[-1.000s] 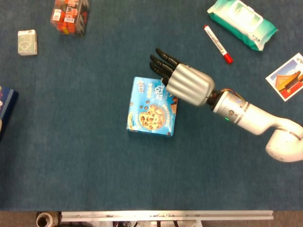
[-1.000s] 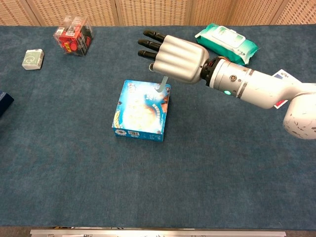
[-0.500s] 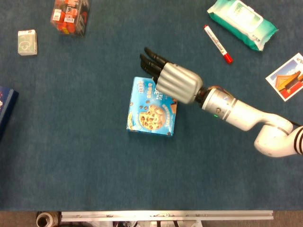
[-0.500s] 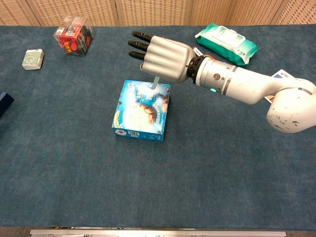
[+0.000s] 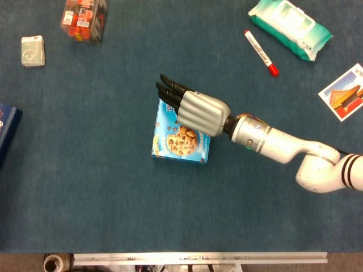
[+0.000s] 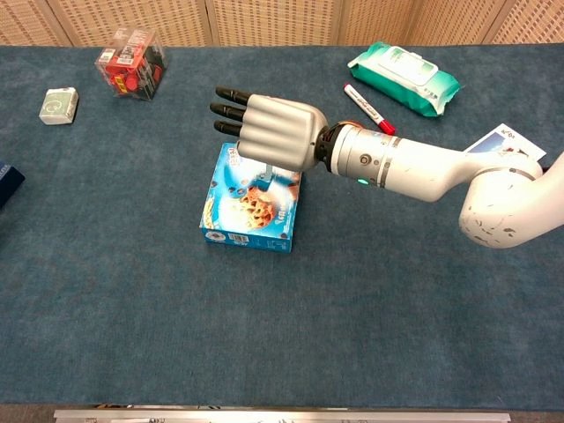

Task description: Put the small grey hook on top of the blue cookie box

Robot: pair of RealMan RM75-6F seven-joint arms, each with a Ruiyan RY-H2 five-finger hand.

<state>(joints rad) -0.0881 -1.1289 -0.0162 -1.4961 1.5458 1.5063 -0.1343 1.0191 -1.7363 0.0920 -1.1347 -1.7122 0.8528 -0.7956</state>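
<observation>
My table (image 5: 102, 215) wears a dark blue cloth. On it lie the blue cookie box (image 5: 180, 139) near the middle, a white marker (image 5: 260, 52) with red cap, a green wipes pack (image 5: 289, 27), a picture card (image 5: 343, 92), a small pale box (image 5: 33, 51), and a clear box (image 5: 84, 19) of red items.

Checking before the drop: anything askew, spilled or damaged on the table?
Nothing stands out. The cookie box lies flat and intact under the right hand, which holds the hook over it. The marker is capped; nothing is spilled.

blue cookie box (image 5: 180, 140) (cookie print), silver right hand (image 5: 195, 110), black fingers (image 5: 169, 86)
</observation>
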